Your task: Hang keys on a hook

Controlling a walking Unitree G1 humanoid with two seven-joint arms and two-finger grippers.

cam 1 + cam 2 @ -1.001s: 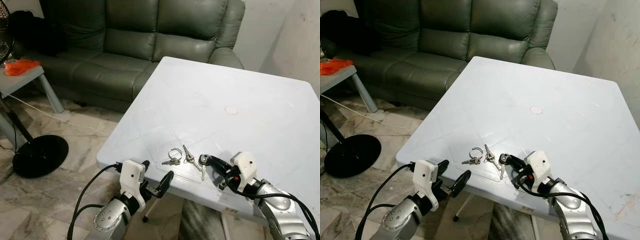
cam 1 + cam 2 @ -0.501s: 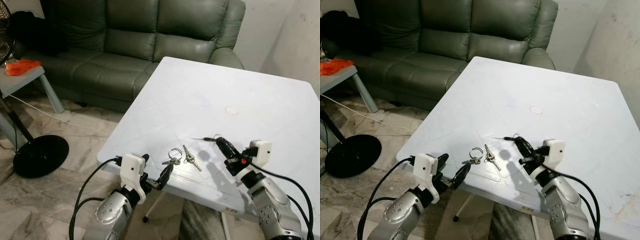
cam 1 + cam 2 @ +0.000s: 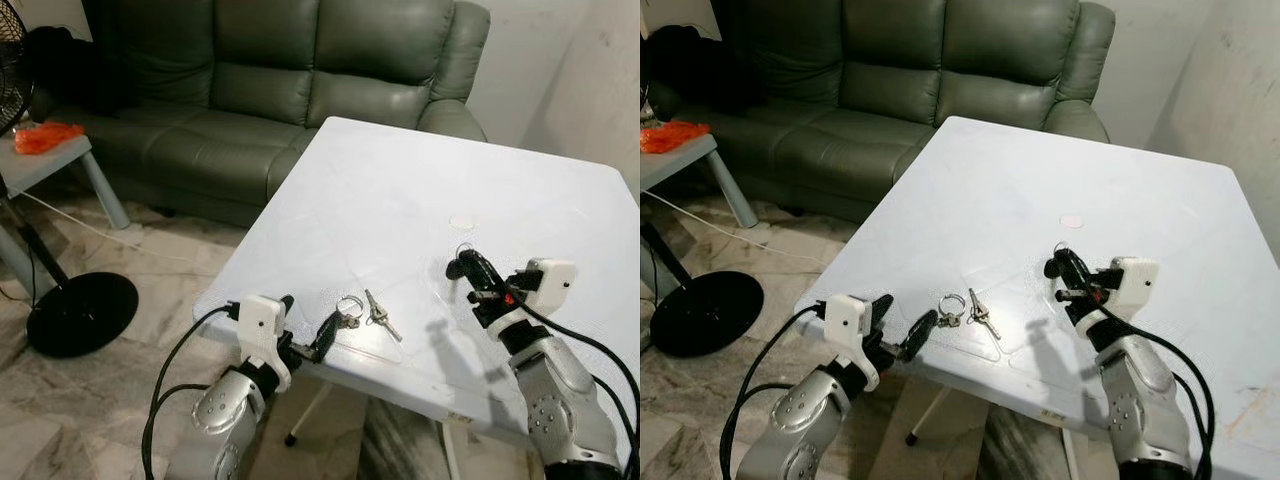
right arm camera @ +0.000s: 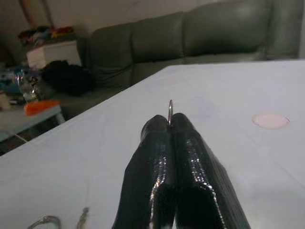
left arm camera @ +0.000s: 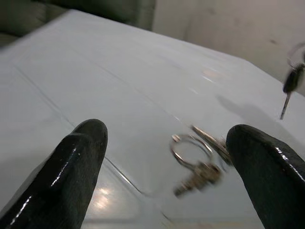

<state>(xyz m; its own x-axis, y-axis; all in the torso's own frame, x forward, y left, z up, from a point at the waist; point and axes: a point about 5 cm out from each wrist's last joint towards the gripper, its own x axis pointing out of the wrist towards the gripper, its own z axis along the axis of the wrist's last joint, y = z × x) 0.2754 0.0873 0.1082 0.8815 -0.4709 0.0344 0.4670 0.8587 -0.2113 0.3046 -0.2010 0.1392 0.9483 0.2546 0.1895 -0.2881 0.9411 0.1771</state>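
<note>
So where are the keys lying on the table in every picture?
Left eye view: the loose keys lie near the table's front edge, just beyond the left gripper.
Right eye view: same spot, left of the middle.
Left wrist view: on the table between the two open black fingers.
Right wrist view: beside the shut fingers, near a corner.
Shared landmark: the round pale spot on the table.

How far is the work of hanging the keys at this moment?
Done: the right gripper, jaws shut, has a key ring with a black-headed key raised above the white table. In hand: the left gripper, jaws open, is at the table edge beside the other keys. Left: hanging them; no hook is visible.
</note>
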